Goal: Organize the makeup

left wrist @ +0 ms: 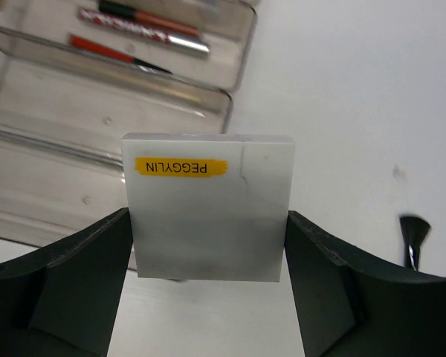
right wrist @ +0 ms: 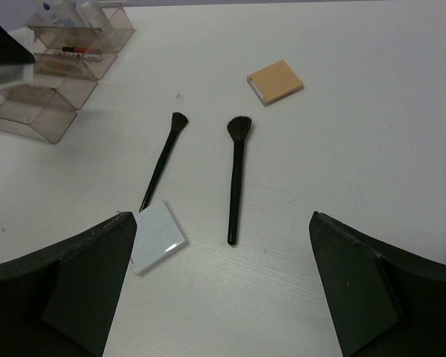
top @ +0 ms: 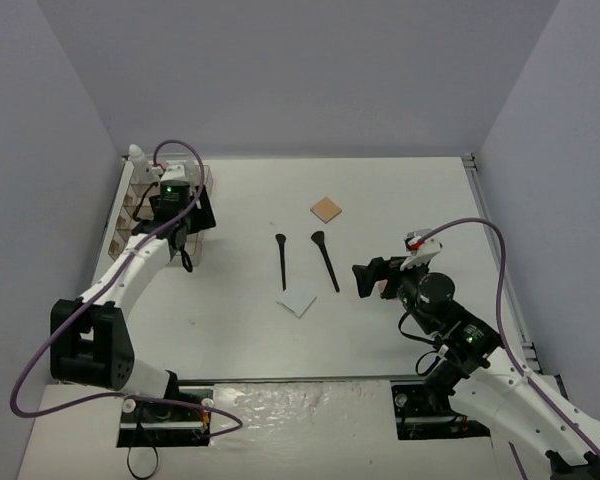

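A white square pad [left wrist: 208, 208] with a yellow label sits between my left gripper's [left wrist: 208, 223] fingers, which press on both of its sides. The left gripper [top: 180, 212] hangs over the clear tiered organizer [top: 140, 205], whose upper tier holds red lip tubes [left wrist: 134, 22]. On the table lie two black brushes [top: 281, 262] [top: 326, 262], a tan square compact [top: 326, 209] and a second white pad [top: 297, 300]. My right gripper [top: 370, 278] stands open just right of the brushes, with nothing between its fingers [right wrist: 97, 275].
A white bottle [top: 138, 155] stands at the organizer's back corner. The organizer's lower tiers [left wrist: 74, 119] show nothing inside them. In the right wrist view the longer brush [right wrist: 236, 178] and the white pad [right wrist: 156, 236] lie just ahead of the jaws.
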